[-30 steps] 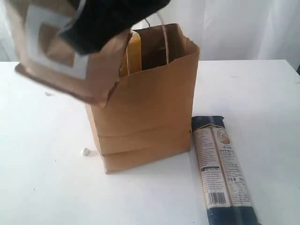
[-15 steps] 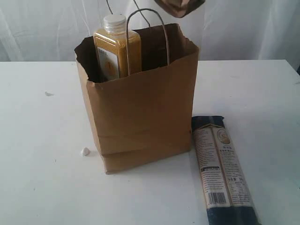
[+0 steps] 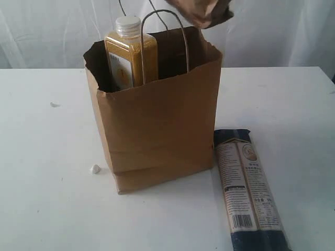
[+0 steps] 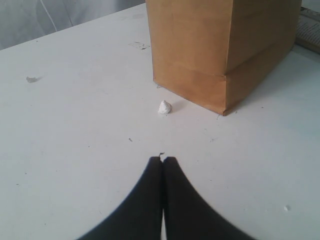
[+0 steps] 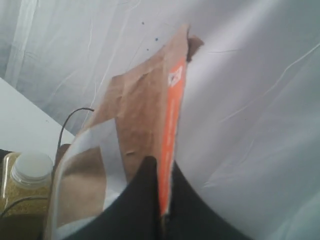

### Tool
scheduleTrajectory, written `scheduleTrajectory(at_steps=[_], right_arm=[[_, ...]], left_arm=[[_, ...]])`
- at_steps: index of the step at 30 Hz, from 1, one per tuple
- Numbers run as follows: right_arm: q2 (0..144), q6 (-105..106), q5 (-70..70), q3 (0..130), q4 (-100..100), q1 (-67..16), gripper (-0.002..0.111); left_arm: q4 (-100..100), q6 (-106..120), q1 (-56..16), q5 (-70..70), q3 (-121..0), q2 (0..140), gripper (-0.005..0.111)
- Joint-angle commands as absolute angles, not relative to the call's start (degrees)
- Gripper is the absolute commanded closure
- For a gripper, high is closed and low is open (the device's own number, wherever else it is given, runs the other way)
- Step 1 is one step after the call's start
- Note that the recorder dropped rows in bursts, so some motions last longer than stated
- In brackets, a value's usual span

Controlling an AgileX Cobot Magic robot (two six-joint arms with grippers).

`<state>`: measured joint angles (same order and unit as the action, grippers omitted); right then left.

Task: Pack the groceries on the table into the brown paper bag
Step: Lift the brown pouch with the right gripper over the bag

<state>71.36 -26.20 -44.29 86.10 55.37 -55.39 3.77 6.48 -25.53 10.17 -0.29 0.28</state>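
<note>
1. Brown kraft pouch [image 3: 201,10]: clamped in the right end effector [image 5: 159,167]. A second ago it swept across the brown paper bag [image 3: 157,130] near the camera; it now hangs above the bag's open top, apparently ready for lowering.
2. Left end effector [image 4: 162,161]: clenched, empty, low over the table [image 3: 47,198] near the bag's base.
3. Yellow white-capped bottle [image 3: 131,57]: upright inside the bag.
4. Long dark pasta pack [image 3: 248,188]: flat on the table just beside the bag, still unpacked.

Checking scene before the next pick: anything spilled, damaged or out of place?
A small white lump lies on the table by the front corner of the brown paper bag, with a smaller fleck farther off: stray debris. The bag's top edge is ragged. Nothing looks spilled.
</note>
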Motion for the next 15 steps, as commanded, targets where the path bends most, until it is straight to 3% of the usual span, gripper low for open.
scheduleTrajectory(at_steps=[1,15], right_arm=[[72.9,-32.2,-38.6,86.9,57.2,-51.6,0.108],[79.2,-33.5,-32.4,86.9,50.4,-46.0,0.108]], left_arm=[[4.6,6.3,-25.8,10.1,0.0,0.0,0.107],[4.6,6.3,-25.8,10.1,0.0,0.0,0.107]])
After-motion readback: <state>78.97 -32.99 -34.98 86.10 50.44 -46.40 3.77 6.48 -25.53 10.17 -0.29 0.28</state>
